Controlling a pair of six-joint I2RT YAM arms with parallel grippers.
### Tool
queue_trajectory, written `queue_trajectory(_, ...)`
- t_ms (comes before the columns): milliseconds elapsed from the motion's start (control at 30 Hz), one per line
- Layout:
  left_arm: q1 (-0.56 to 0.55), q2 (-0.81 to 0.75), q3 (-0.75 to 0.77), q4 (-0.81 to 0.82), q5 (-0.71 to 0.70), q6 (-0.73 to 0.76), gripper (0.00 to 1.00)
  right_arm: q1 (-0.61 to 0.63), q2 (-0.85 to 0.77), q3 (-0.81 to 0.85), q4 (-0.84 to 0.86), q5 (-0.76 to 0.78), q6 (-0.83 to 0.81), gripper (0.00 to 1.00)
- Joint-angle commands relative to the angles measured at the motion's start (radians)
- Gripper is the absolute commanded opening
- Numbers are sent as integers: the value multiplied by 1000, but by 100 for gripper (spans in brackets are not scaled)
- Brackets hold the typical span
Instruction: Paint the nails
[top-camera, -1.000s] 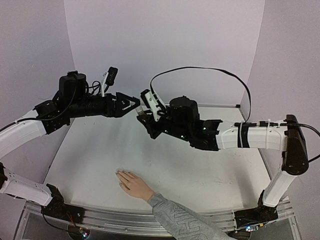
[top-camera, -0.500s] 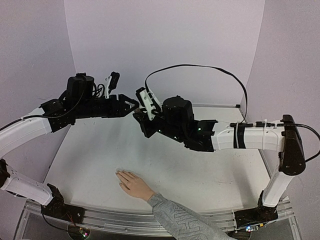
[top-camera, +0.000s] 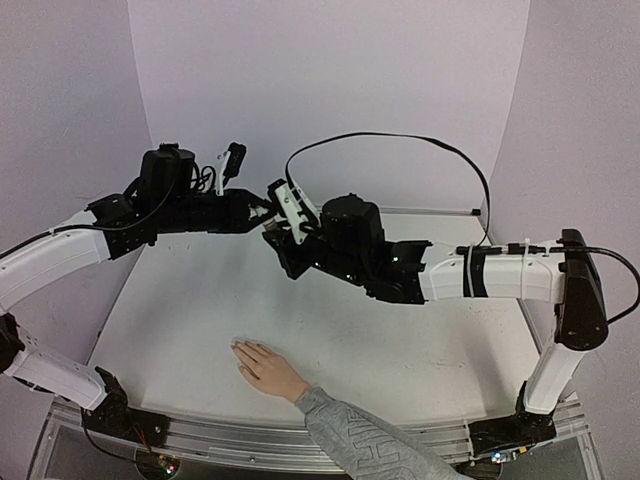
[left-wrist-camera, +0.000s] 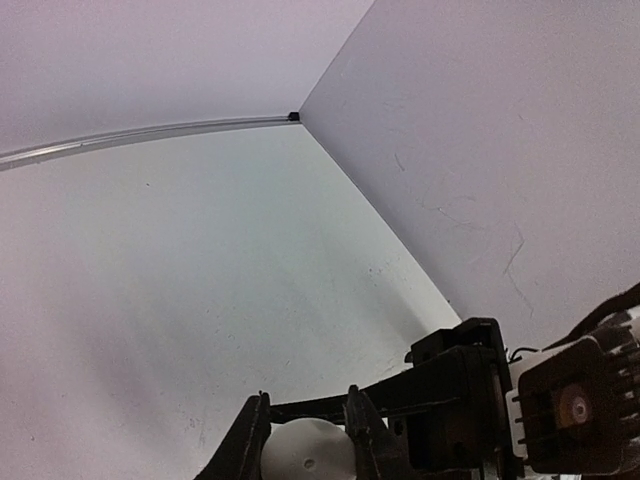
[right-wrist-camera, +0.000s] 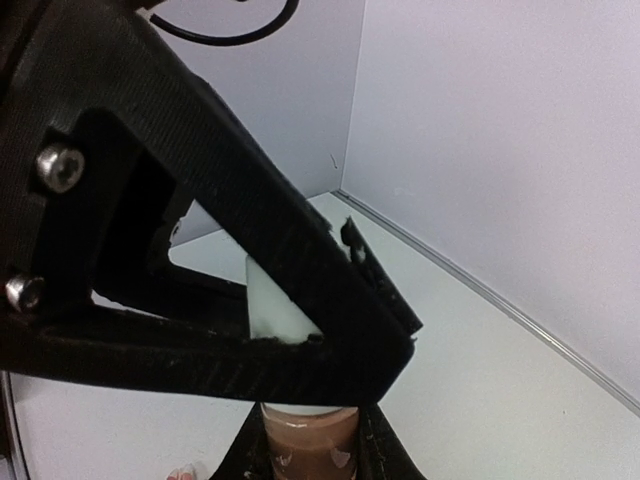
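Over the last second the two grippers, joined in mid-air, have moved a little closer to each other, and the left arm's elbow has risen. The left gripper (top-camera: 266, 209) is clamped on the white cap (right-wrist-camera: 272, 300). The right gripper (top-camera: 279, 222) grips the polish bottle (right-wrist-camera: 305, 452), brown liquid showing between its fingers (the cap looks seated on the neck, though the joint itself is hidden). I judge this to be the opening step, with no brush free yet. Both arms reach inward from their sides, forearms roughly level, well above the table (top-camera: 420, 350) toward its back. The nails (top-camera: 238, 347) are far from the action. They belong to a human hand (top-camera: 264, 367) lying flat, palm down, near the front edge, and look unpainted.
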Motion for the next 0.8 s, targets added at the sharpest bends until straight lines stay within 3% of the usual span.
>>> queue_trajectory(0,-5,16,41,46,190,95,15,-3,-68,18,80,-178,-12,0)
queue_trajectory(100,-6,28,43,62,448,240,11,-49,-134,-29,82,-522,-20,0)
queue_trajectory(233,-5,21,50,63,785,424,6,-136,-221,-93,102,-1179,-38,0)
queue_trajectory(333,-2,34,85,63,884,510,4,-173,-242,-98,140,-1432,5,0)
queue_trajectory(400,-1,66,128,63,921,525,4,-177,-251,-97,149,-1410,27,0)
queue_trajectory(500,2,109,188,60,906,508,7,-190,-283,-137,151,-1243,29,0)
queue_trajectory(567,7,115,198,59,832,480,20,-200,-299,-160,150,-1116,37,0)
queue_trajectory(600,8,108,193,58,775,472,32,-202,-305,-171,150,-1054,37,0)
queue_trajectory(767,9,17,115,43,412,339,68,-202,-315,-215,148,-754,16,0)
